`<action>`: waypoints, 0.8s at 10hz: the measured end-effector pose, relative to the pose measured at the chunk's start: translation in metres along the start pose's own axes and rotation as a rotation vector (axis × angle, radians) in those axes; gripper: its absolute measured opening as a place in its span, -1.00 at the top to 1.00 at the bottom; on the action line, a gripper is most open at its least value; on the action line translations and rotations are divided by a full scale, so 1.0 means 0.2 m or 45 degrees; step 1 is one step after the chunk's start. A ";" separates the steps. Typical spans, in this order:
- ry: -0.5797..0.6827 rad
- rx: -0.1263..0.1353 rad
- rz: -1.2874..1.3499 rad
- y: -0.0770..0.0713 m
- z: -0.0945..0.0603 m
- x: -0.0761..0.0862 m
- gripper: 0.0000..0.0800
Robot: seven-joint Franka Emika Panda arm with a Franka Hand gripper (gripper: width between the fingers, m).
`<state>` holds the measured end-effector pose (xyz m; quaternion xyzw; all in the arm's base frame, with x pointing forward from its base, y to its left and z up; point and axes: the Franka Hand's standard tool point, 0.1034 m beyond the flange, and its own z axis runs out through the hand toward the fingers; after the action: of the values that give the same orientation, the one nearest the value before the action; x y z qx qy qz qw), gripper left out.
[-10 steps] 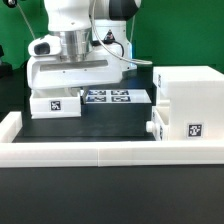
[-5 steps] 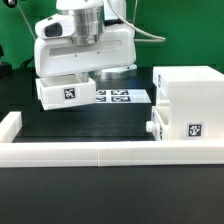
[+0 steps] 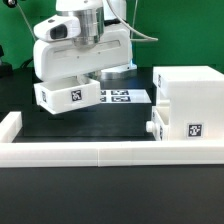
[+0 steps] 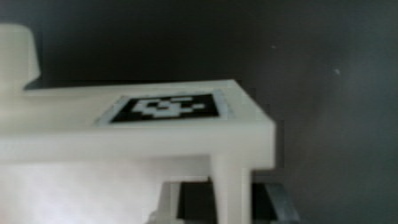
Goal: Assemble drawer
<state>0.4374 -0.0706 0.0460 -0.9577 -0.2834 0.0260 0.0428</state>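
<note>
Pincer (image 3: pixel 84 80) pinching the tray (image 3: pixel 66 96). In the wrist view, dark fingers (image 4: pixel 185 200) sit pressed on either side of one thin tray wall, pincer (image 4: pixel 228 198) closed on it. Fingertips are mostly hidden in the exterior view behind the tray's white walls.

Tray (image 4: pixel 125 140) is white and small, with a square black-and-white tag (image 4: pixel 169 108) on its face. In the exterior view it hangs under the hand, slightly tilted and clear of the dark surface (image 3: pixel 100 125), tag (image 3: pixel 74 97) facing the camera. It sits toward the exterior view's left.

Marker board (image 3: pixel 122 97) lies flat just beside the tray, toward the exterior view's right, its near corner partly covered by the tray.

Housing (image 3: pixel 190 95) is a large white box standing on the surface at the exterior view's right, well apart from the tray. It carries its own tag low on the front. A small white piece juts from its lower side; it is too small to tell what it is.

Long low white wall (image 3: pixel 100 152) runs across the front, nearer the camera than everything else.
</note>
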 end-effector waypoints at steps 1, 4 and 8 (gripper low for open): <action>0.002 0.001 -0.119 0.02 -0.01 0.03 0.90; -0.007 -0.002 -0.434 0.07 -0.05 0.15 0.90; -0.041 -0.031 -0.781 0.09 -0.06 0.19 0.90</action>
<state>0.4790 -0.0663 0.0552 -0.8275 -0.5601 0.0236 0.0327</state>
